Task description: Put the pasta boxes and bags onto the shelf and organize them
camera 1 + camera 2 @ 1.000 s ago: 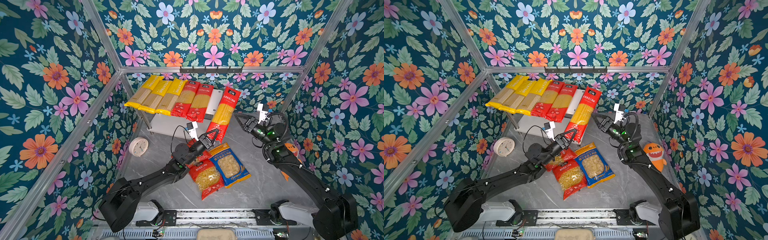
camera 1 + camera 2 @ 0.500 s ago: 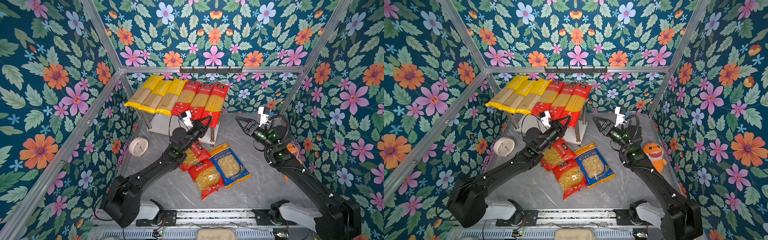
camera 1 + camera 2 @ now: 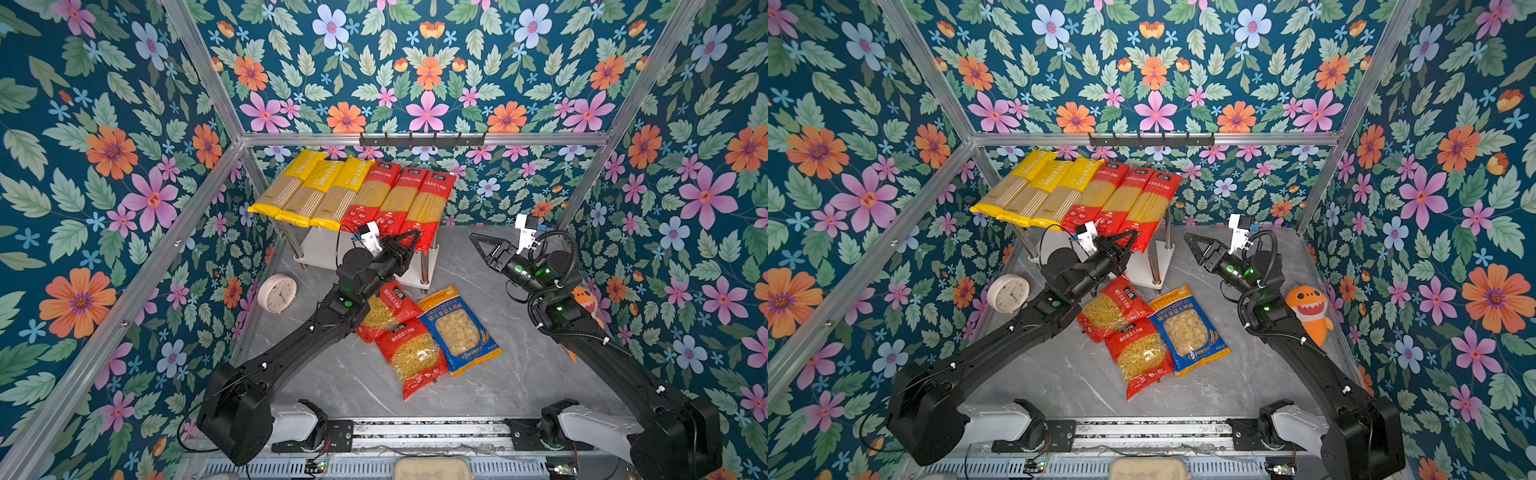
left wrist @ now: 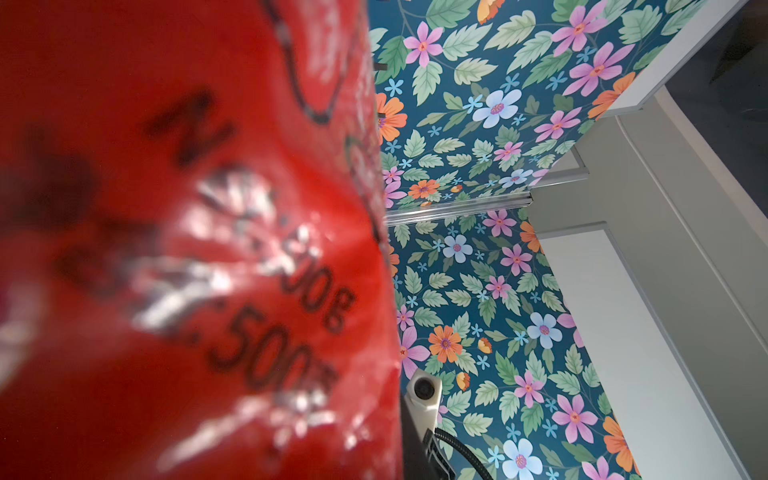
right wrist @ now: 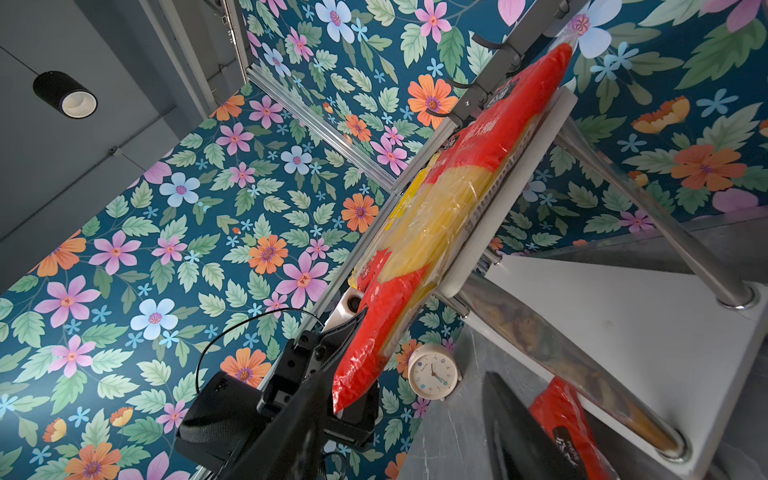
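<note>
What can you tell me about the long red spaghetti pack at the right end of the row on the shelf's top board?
The long red spaghetti pack is glossy plastic, red at both ends, with a clear middle showing pale yellow strands. It lies flat on the white top board of the shelf, side by side with the neighbouring red pack. Its near end overhangs the board's front edge, where the left gripper is shut on it.

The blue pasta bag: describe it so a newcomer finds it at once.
Find the white shelf at the back of the grey table. Three bags lie in front of it, and the blue bag is the rightmost in both top views. It alone is blue with orange ends, unlike the red bag beside it.
</note>
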`<action>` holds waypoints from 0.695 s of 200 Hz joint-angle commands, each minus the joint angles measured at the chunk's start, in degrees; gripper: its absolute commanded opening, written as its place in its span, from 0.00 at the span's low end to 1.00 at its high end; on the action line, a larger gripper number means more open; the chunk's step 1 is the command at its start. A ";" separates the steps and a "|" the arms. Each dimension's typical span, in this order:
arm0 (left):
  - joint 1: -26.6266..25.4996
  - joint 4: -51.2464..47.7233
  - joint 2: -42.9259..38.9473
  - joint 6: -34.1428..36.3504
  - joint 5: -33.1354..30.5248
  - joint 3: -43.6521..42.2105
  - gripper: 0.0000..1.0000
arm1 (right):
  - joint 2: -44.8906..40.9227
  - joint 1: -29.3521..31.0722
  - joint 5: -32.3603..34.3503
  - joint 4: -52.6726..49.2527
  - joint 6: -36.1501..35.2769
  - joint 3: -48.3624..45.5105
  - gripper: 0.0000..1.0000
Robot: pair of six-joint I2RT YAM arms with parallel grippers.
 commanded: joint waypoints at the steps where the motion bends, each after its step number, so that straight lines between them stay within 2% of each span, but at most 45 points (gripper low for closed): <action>1: 0.27 -1.32 0.00 0.57 -7.99 0.66 0.00 | 0.07 0.00 -0.03 1.46 -0.02 0.08 0.60; 51: -0.27 -0.79 1.46 0.48 -9.61 1.53 0.04 | -0.57 0.02 -0.03 0.73 -0.48 -0.23 0.60; 93: -0.58 -0.35 2.57 0.86 -10.16 2.54 0.12 | -0.67 0.06 -0.16 0.79 -0.46 -0.10 0.60; 117: -0.80 0.22 2.72 0.76 -9.92 2.21 0.22 | -0.76 0.03 -0.30 0.69 -0.50 -0.10 0.60; 139: -0.87 0.88 2.27 0.66 -9.54 1.26 0.39 | -0.86 0.05 -0.29 0.46 -0.60 -0.10 0.60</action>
